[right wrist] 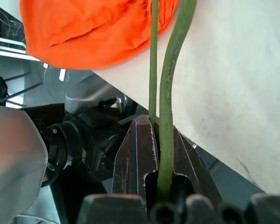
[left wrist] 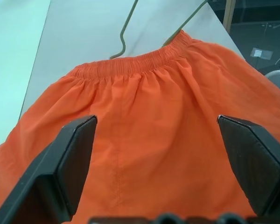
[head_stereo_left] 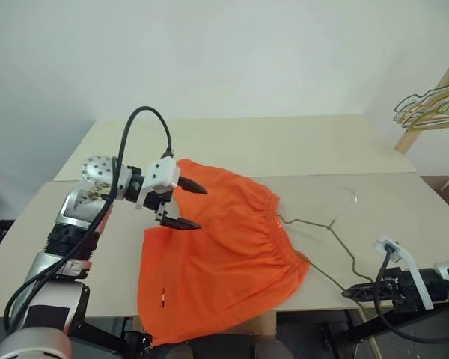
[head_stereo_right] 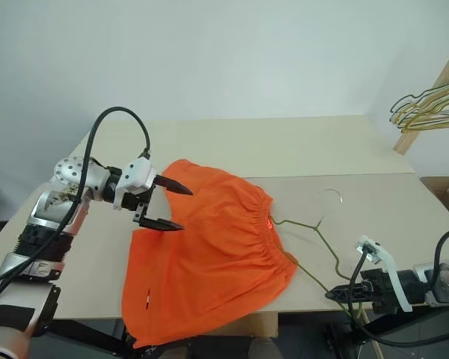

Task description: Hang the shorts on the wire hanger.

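Right claw (head_stereo_right: 340, 293) pinching thin wire hanger (head_stereo_right: 314, 232) | left claw (head_stereo_right: 173, 206) spread over shorts (head_stereo_right: 209, 262) | orange, gathered waistband, crumpled on table (head_stereo_right: 389, 202)

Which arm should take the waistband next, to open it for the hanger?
Left. The left gripper hovers open right over the shorts on the table, while the right gripper is shut on the wire hanger at the table's front edge.

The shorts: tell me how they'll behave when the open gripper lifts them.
The shorts look thin and already drape over the table edge, so probably floppy and light. Gathered folds suggest they'd sag and bunch from the left gripper.
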### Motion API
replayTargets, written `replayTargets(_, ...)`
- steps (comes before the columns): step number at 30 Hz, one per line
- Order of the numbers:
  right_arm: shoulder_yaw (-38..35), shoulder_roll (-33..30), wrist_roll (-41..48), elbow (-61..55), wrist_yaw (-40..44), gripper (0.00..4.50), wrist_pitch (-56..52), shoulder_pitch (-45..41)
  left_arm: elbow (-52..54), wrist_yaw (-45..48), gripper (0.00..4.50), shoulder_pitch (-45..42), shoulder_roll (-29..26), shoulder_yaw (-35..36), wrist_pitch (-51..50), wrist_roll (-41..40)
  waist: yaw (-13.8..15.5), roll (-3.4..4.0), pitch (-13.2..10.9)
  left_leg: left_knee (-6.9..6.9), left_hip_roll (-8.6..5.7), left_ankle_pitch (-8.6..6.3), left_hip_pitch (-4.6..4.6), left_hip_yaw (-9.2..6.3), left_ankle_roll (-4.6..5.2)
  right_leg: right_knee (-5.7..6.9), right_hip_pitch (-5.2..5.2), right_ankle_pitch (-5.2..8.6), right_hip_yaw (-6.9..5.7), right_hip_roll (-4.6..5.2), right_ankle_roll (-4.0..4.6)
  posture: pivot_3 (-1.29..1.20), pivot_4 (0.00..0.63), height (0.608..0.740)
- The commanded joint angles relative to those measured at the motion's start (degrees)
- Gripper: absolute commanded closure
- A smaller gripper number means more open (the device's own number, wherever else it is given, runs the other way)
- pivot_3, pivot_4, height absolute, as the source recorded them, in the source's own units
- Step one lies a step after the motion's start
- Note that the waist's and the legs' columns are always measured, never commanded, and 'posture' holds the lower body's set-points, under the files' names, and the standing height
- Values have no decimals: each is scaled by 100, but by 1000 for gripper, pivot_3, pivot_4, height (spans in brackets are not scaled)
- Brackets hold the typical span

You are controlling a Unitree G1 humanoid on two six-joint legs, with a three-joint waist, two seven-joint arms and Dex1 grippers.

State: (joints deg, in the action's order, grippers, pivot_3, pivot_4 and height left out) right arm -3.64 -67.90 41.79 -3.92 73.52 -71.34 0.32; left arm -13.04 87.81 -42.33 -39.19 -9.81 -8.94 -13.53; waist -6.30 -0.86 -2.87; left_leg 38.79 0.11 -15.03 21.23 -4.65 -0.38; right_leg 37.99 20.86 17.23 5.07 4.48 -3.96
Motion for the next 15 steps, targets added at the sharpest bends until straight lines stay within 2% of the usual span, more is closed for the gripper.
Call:
replayTargets(1, -149, -284, 130, 120, 342, 4500, 52, 36, 255, -78, 29, 36, -150, 159, -38, -95, 44, 0, 0, 1, 0, -1, -1, 1, 1, 0, 0, 0, 0, -1, 0, -65, 6, 740)
replayTargets(8, 335, 548, -67, 972, -304, 4500, -438, -1393, 531, -186, 29, 216, -241, 171, -150, -153, 82, -2, -1, -1, 8, -1, -20, 3, 1, 3, -16, -2, 2, -9, 3, -14, 13, 740)
replayTargets(15, 818, 470, 38, 775, 196, 4500, -356, -1562, 799, -256, 29, 397, -452, 277, -315, -202, 353, 2, -4, 4, 2, -4, 8, 0, 7, 7, 15, 0, -1, -3, 6, 12, 19, 740)
